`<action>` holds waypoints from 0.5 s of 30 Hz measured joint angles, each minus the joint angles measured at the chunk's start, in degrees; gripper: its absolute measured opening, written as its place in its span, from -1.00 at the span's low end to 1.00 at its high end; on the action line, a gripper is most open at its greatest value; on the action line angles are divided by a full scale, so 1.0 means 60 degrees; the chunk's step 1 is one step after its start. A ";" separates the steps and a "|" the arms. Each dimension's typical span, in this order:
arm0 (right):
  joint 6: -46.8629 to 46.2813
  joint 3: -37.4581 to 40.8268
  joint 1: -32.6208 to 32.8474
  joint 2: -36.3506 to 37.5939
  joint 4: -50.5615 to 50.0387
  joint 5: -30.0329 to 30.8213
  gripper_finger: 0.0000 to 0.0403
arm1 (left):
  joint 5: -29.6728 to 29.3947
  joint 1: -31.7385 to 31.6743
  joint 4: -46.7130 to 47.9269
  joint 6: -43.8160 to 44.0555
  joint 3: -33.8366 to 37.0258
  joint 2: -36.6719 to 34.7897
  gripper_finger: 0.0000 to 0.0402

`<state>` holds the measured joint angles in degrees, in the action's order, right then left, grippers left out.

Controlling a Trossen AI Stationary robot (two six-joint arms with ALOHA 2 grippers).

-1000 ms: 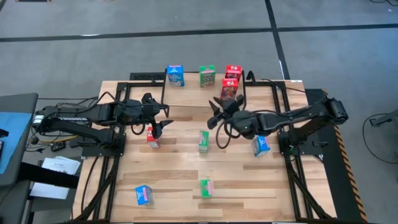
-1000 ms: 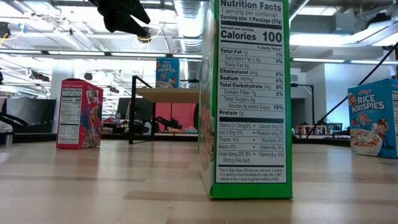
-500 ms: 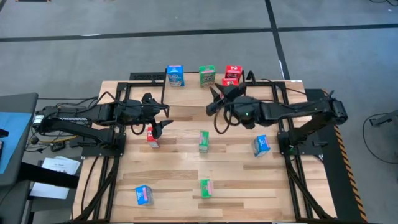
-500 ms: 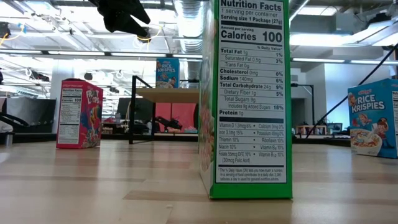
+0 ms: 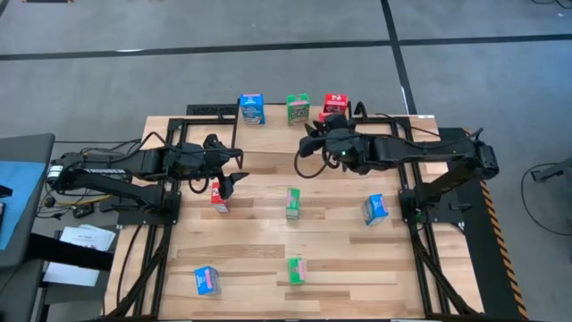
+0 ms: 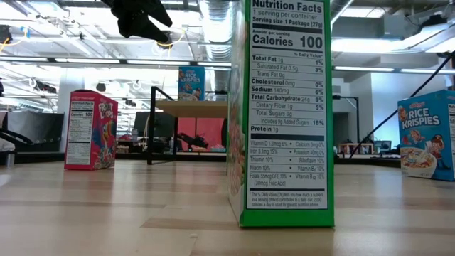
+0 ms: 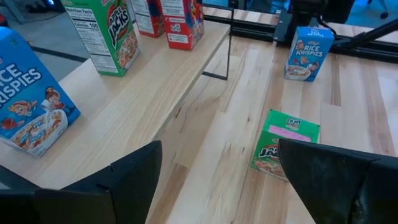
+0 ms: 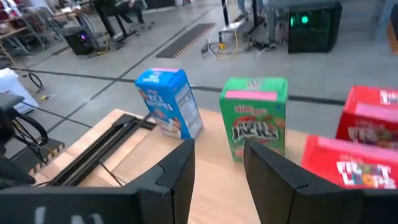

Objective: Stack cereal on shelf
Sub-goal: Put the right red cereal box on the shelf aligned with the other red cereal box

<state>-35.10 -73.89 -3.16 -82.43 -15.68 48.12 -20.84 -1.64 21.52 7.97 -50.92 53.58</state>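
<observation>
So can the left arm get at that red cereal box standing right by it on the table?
Probably yes. The left gripper hangs open well above the red box, with nothing between them.

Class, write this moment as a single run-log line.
shelf: blue, green, two red boxes | right gripper: at shelf, empty, part open | left gripper: open, above red box | table: five boxes left

High view looks down at a slant, low view sits at tabletop level; both wrist views share the shelf (image 7: 124, 106).
</observation>
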 joint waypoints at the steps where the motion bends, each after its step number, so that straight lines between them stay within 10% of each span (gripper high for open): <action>1: -0.0136 -0.0020 0.0000 -0.0129 0.0007 0.0000 -0.19 | 0.0000 0.0002 -0.0004 0.0011 0.0000 0.0000 0.55; 15: -0.0684 -0.0013 0.0000 -0.1648 -0.0090 -0.0180 -0.19 | -0.0025 0.0000 0.0028 0.0007 -0.0004 0.0000 0.55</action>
<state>-39.20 -73.97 -3.16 -92.32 -16.22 47.04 -20.99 -1.64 21.68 8.01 -50.94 53.58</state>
